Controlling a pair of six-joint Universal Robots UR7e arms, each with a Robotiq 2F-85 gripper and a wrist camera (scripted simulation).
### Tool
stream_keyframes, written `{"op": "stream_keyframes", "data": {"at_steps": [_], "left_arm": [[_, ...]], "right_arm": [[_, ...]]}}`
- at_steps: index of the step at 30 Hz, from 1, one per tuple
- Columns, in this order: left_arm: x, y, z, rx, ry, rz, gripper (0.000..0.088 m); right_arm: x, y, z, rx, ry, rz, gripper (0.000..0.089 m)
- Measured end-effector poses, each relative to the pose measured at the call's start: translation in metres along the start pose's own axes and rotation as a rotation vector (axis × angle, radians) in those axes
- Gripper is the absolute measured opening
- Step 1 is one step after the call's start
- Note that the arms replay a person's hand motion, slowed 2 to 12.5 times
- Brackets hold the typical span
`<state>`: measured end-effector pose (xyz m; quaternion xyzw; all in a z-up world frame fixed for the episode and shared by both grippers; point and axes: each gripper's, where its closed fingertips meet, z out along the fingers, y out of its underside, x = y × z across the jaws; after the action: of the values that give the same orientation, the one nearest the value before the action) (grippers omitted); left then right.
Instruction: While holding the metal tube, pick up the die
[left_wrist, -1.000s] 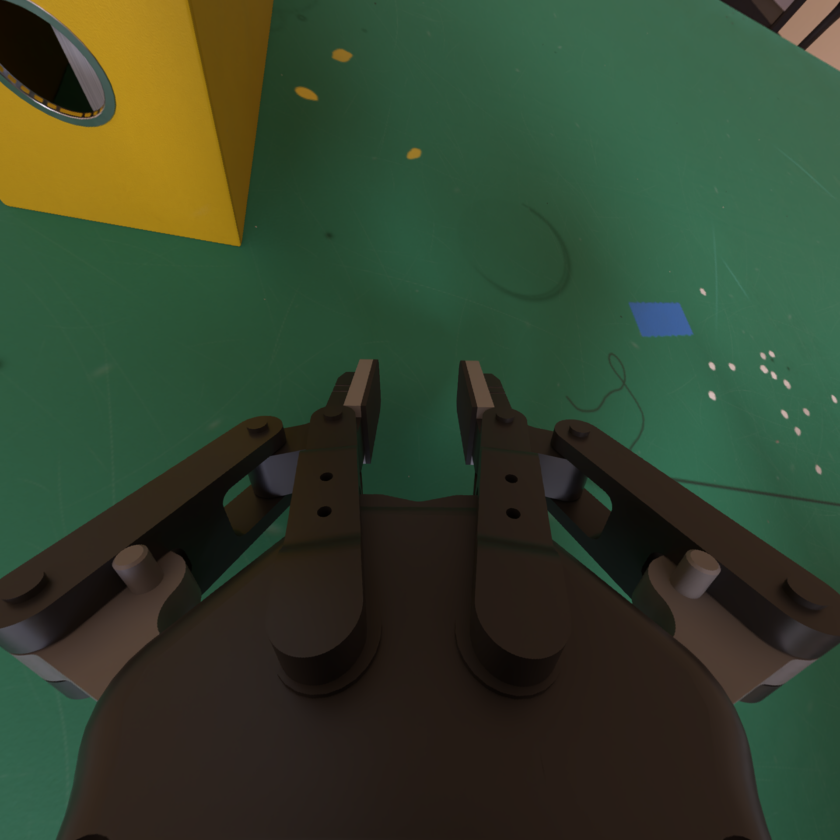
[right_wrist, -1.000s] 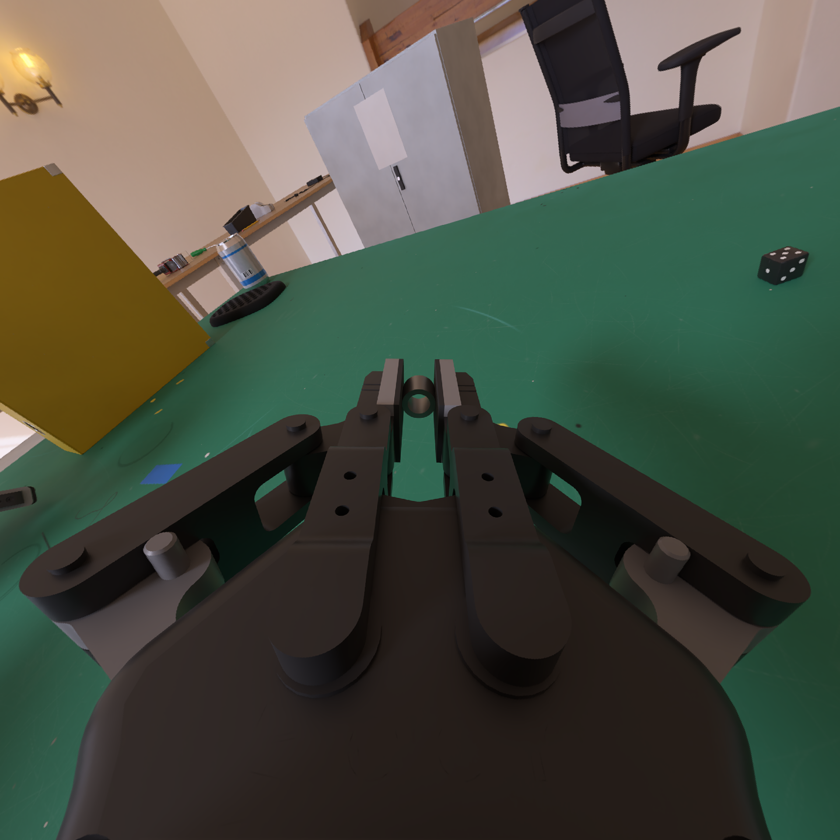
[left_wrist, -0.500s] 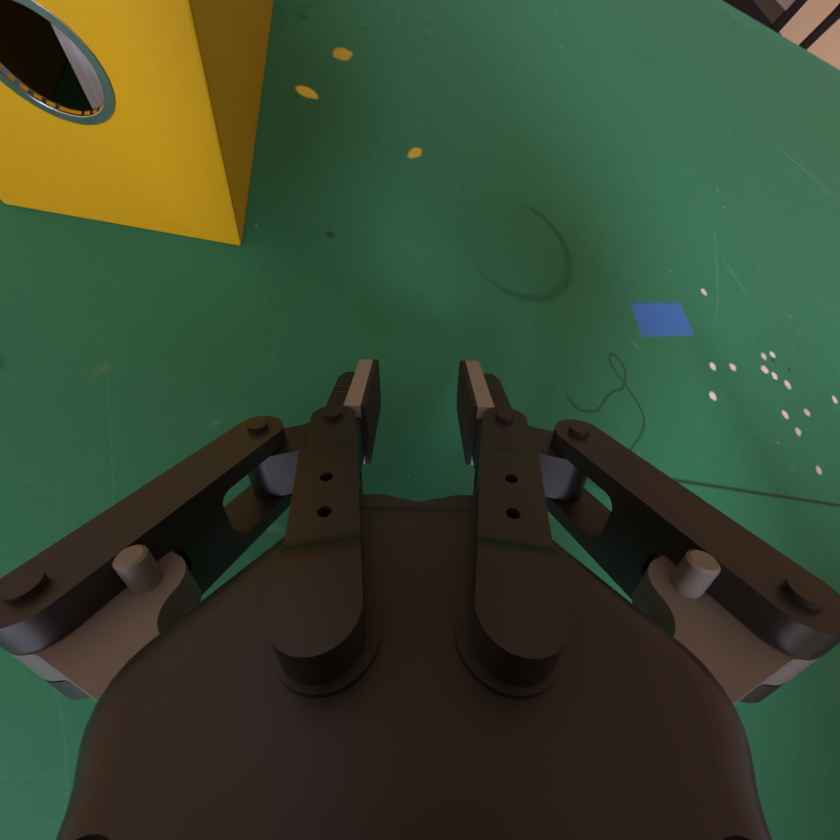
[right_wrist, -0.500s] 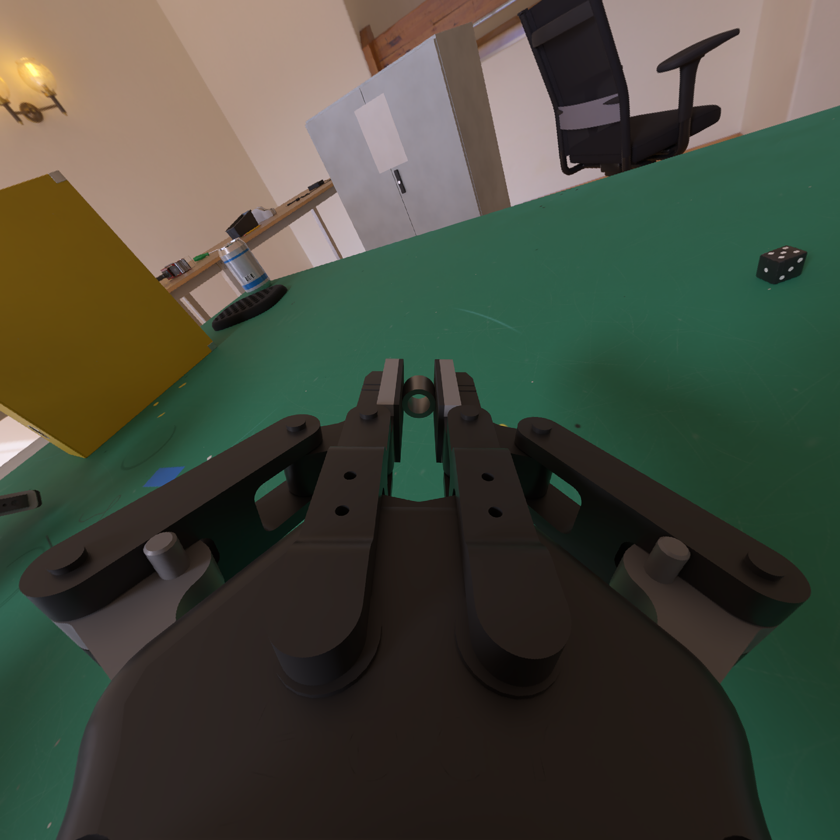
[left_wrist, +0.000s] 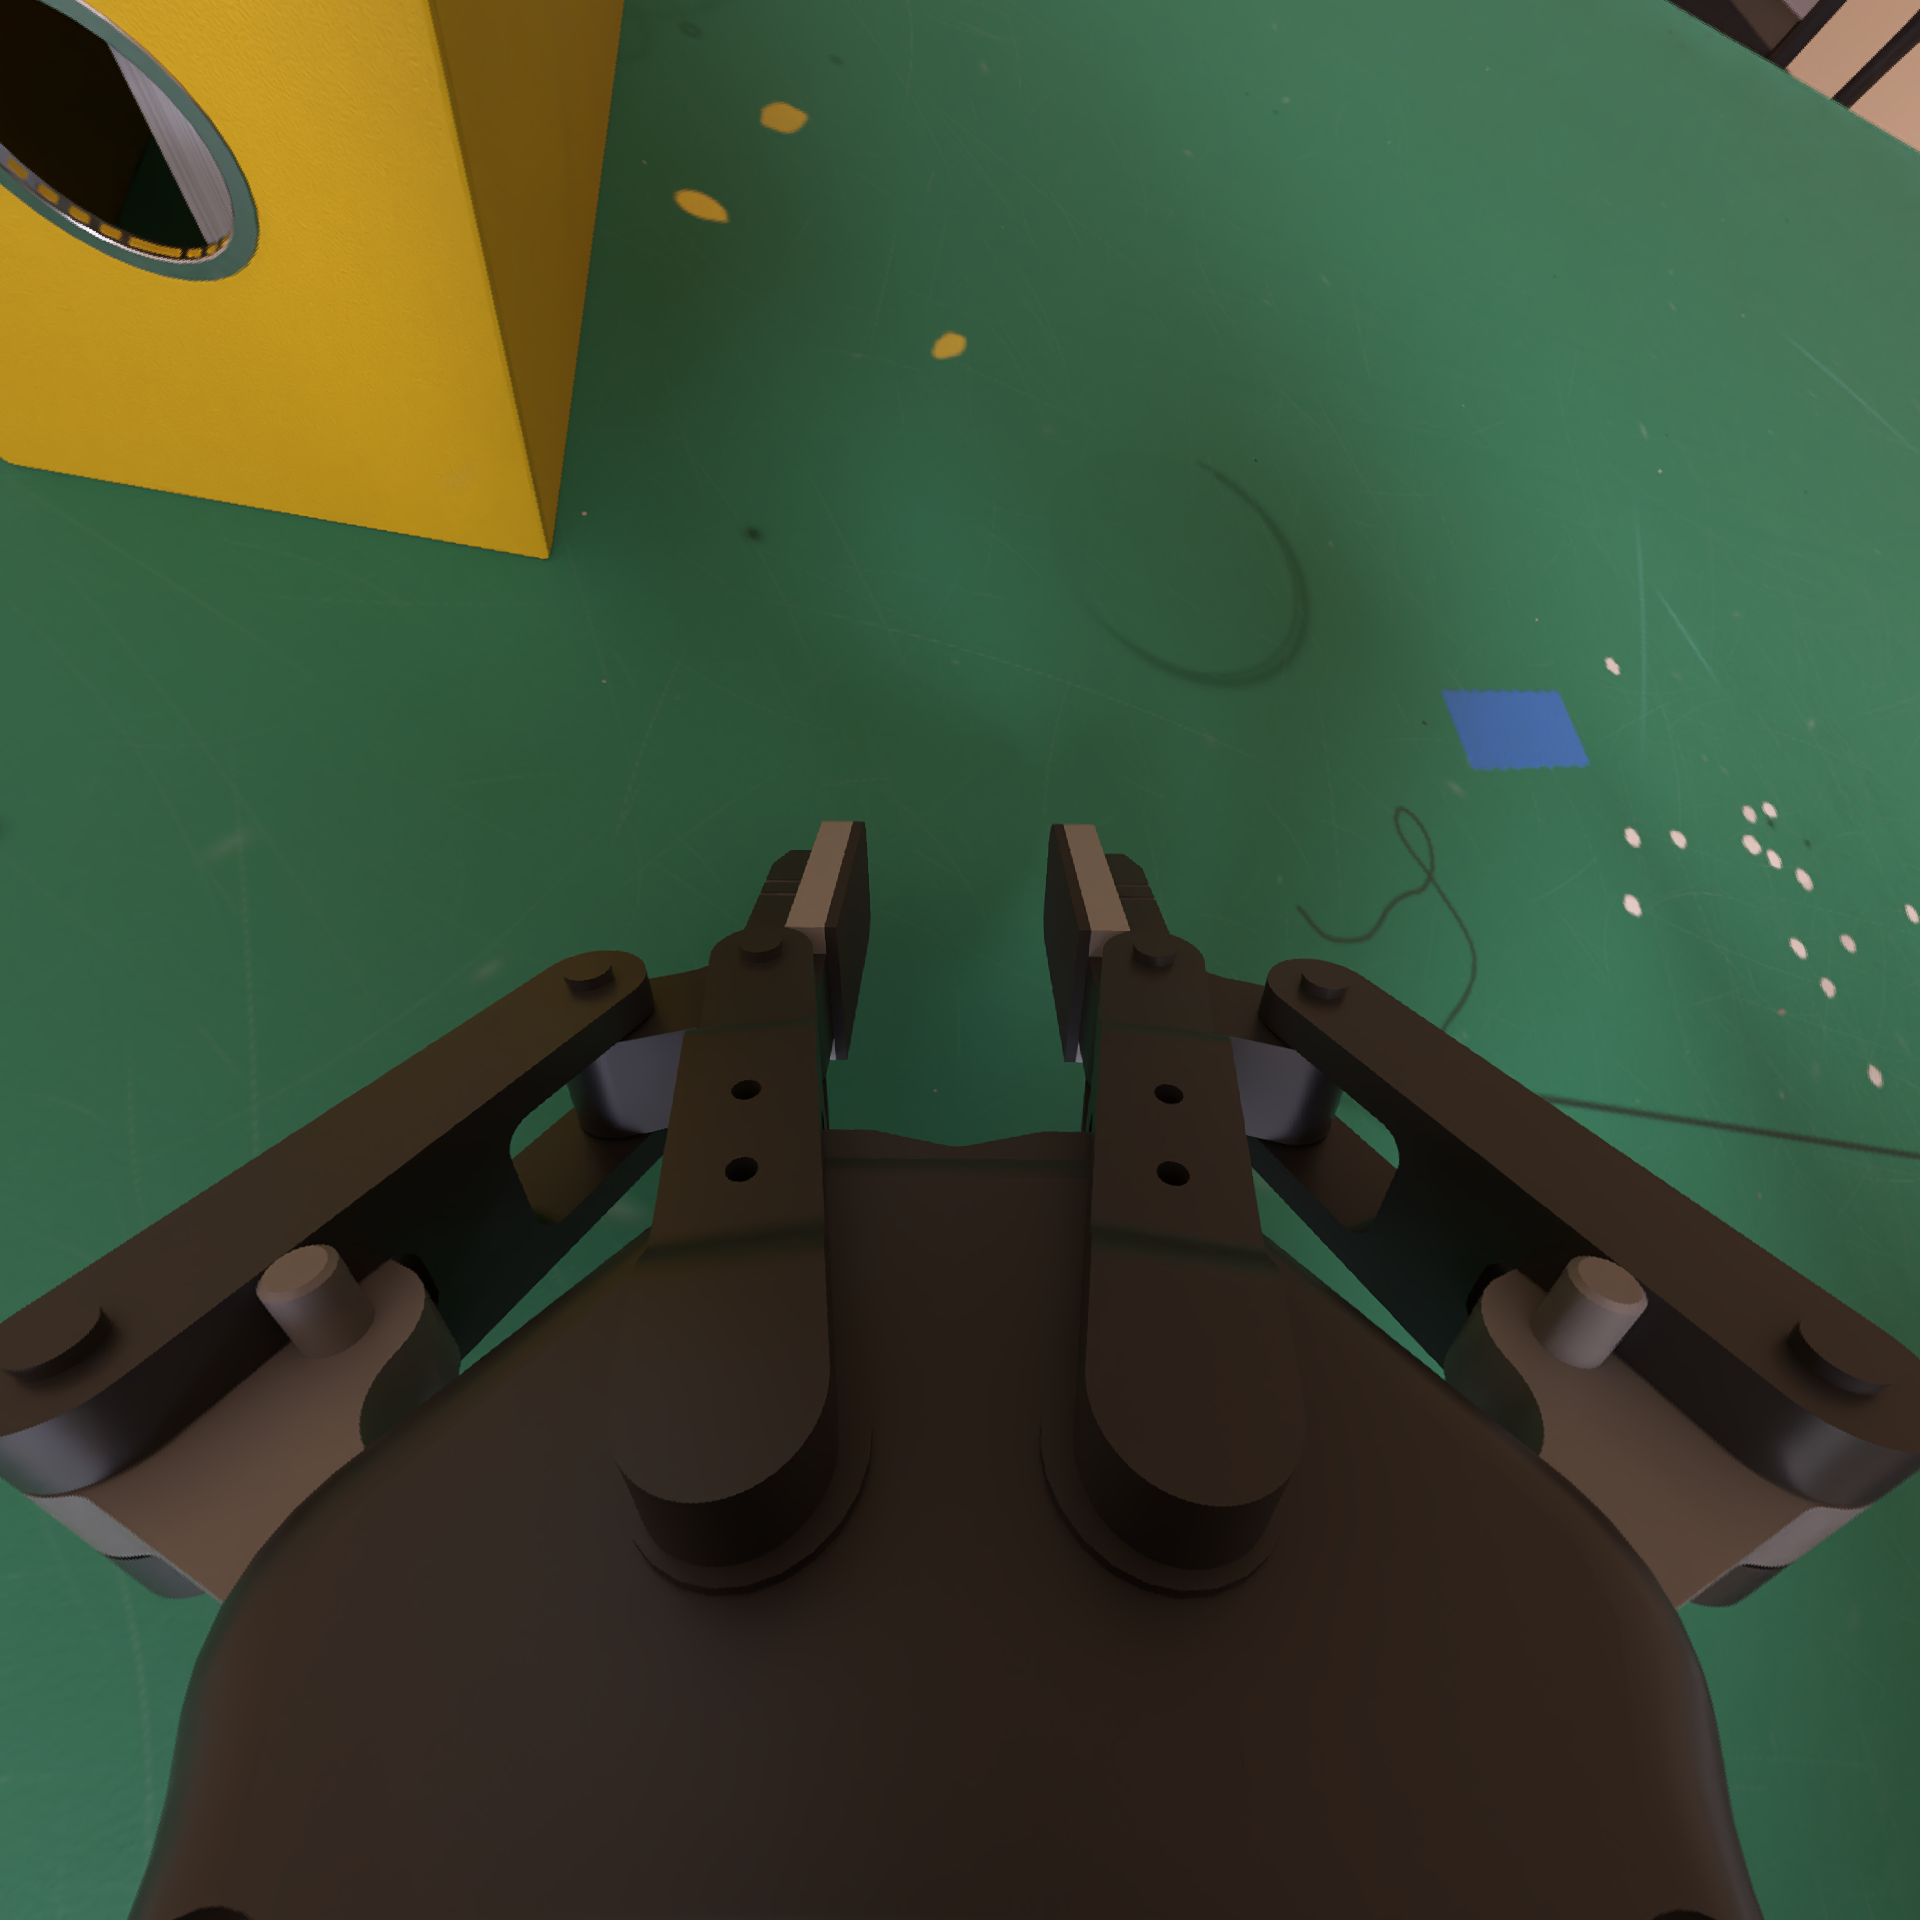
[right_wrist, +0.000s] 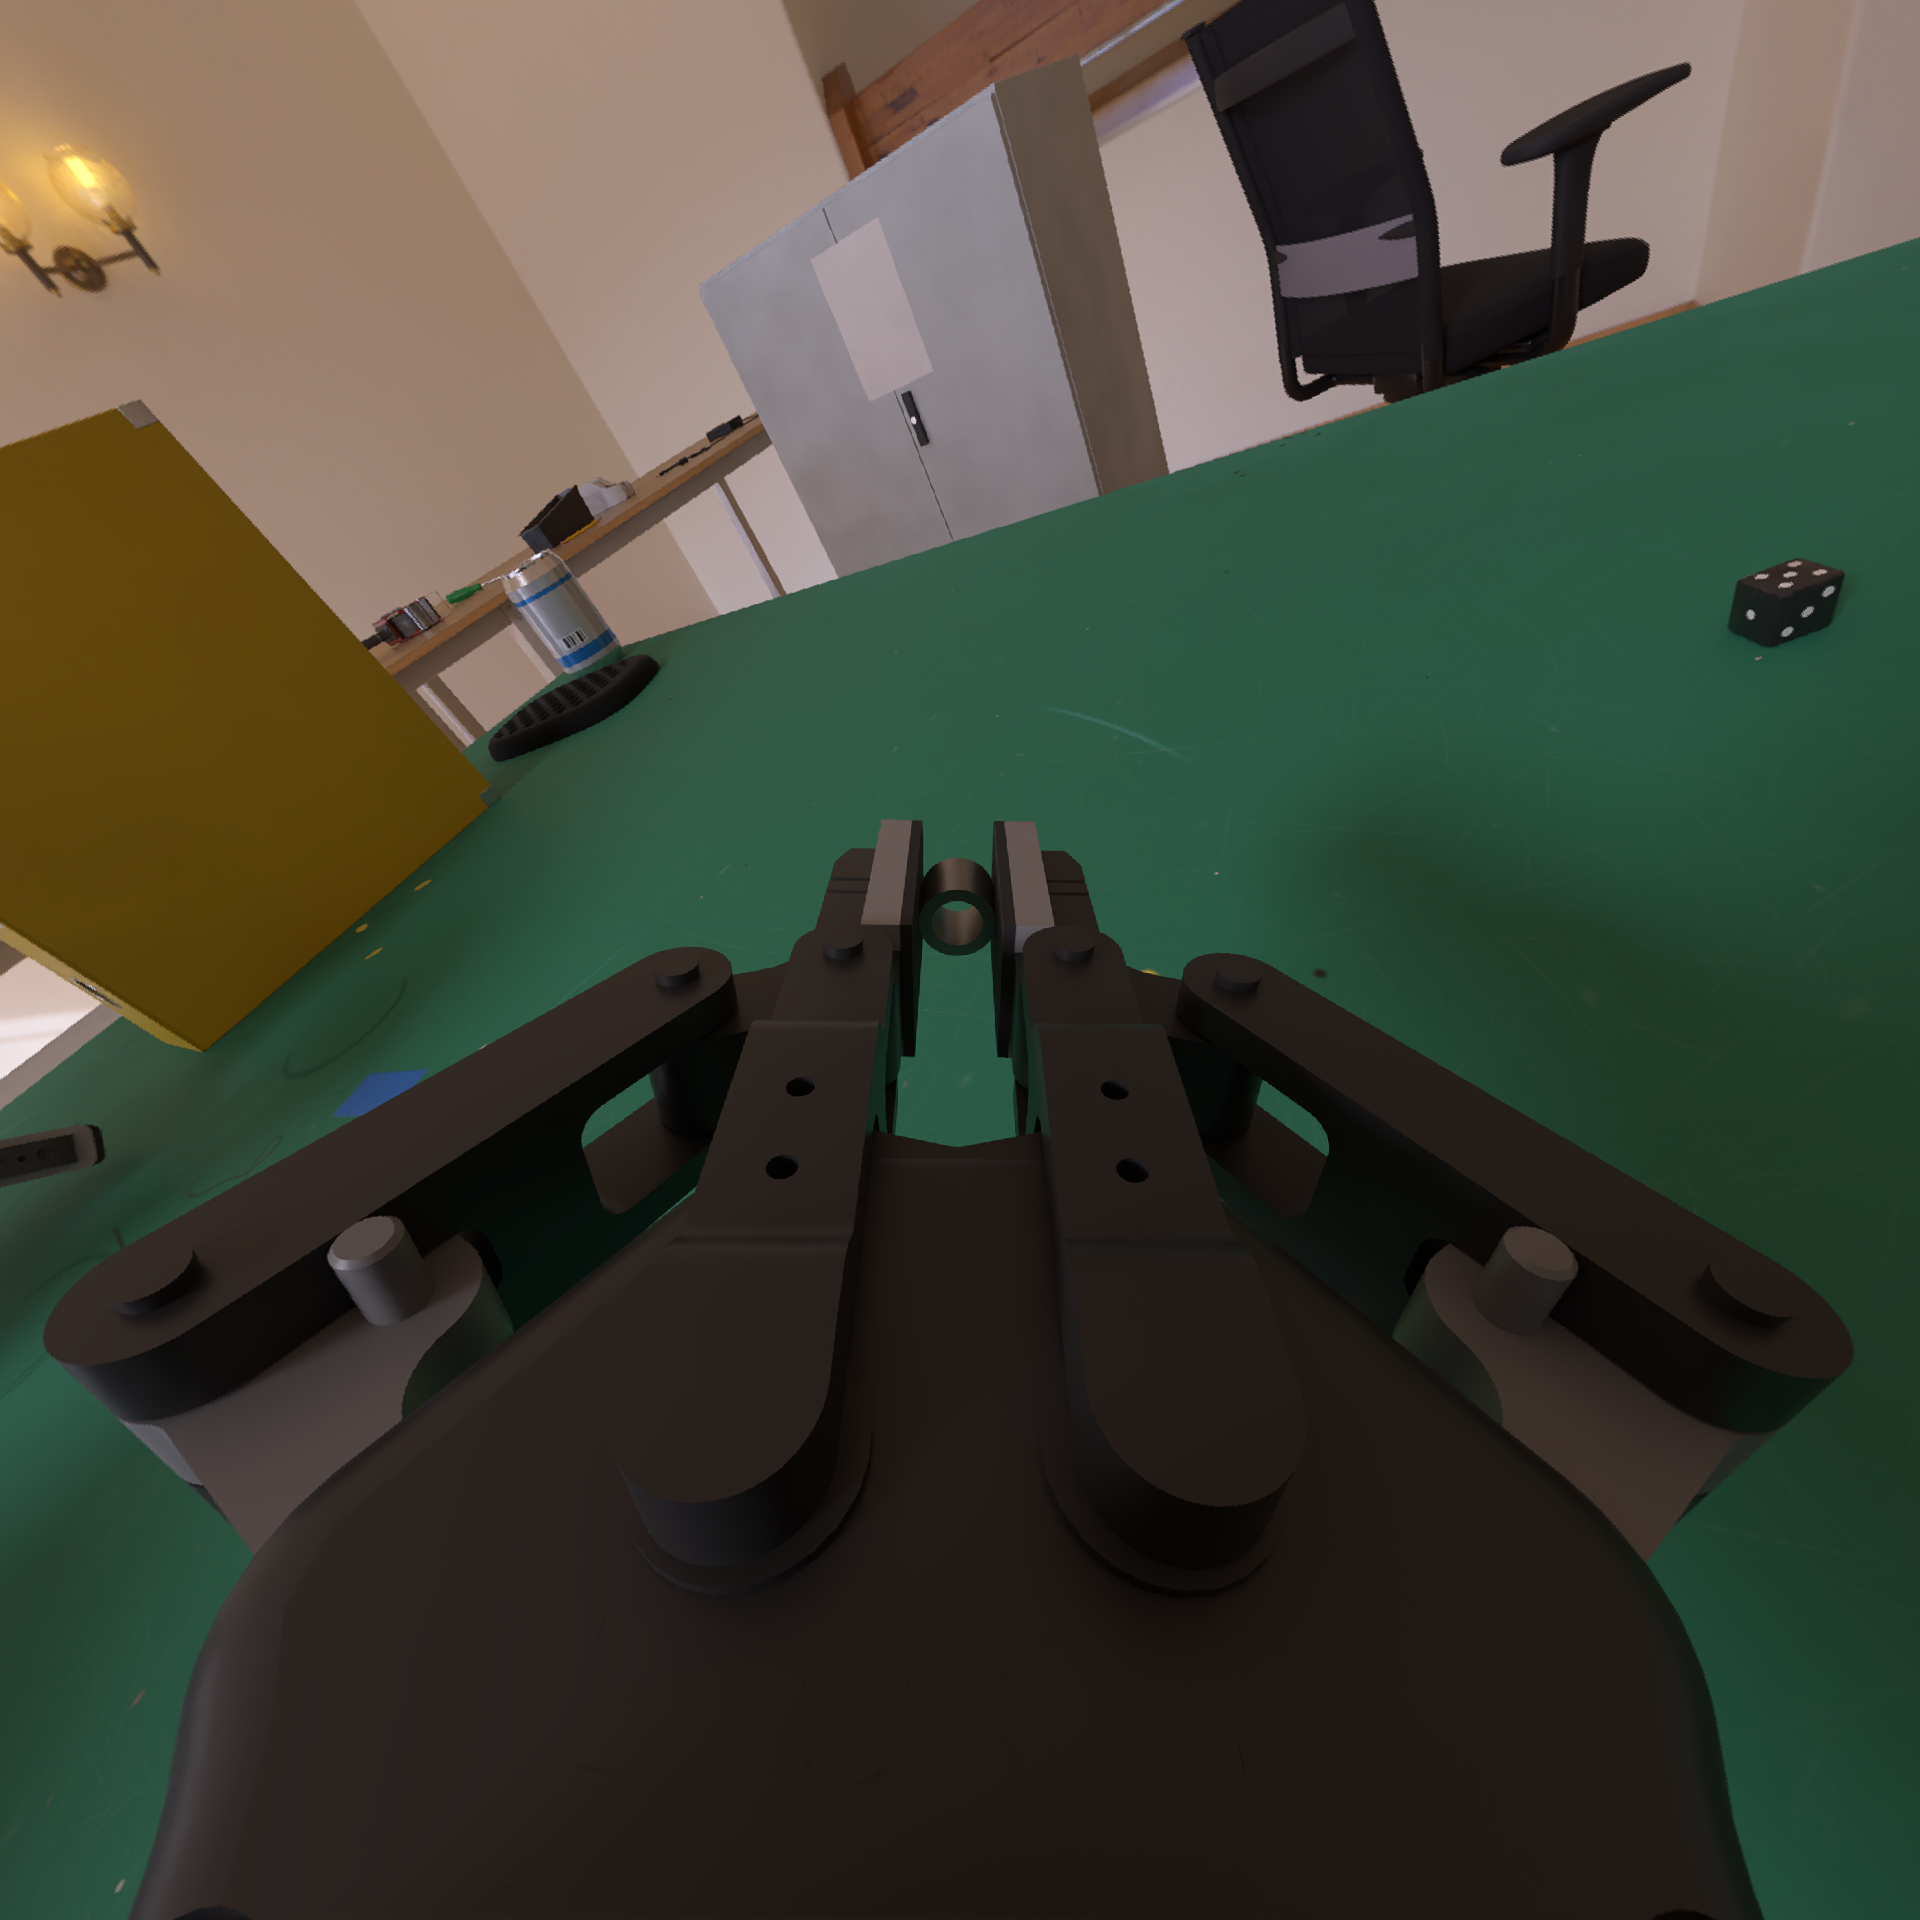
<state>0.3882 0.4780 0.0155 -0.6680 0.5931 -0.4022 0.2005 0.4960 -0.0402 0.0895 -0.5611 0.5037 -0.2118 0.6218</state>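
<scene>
Little has moved since earlier: the tube (right_wrist: 957, 914) stays pinched in the right gripper (right_wrist: 957, 883); the left gripper (left_wrist: 956, 883), parted and empty, should be carried toward the die (right_wrist: 1785, 603) near the surface's (right_wrist: 1351, 779) far right edge.

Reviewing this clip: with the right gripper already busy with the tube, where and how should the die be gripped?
Judging by its pose, take the die across two opposite vertical faces, coming straight down from above with the open, empty left gripper. It sits flat and alone on the green table, sides unobstructed. The right gripper holds the metal tube.
</scene>
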Motion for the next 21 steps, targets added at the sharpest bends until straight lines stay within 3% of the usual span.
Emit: {"op": "stream_keyframes", "data": {"at_steps": [21], "left_arm": [[0.0002,0.0002,0.0008,-0.002,-0.001,0.0,0.031]], "right_arm": [[0.0005,-0.0005,-0.0004,0.003,-0.002,0.006,0.0118]]}}
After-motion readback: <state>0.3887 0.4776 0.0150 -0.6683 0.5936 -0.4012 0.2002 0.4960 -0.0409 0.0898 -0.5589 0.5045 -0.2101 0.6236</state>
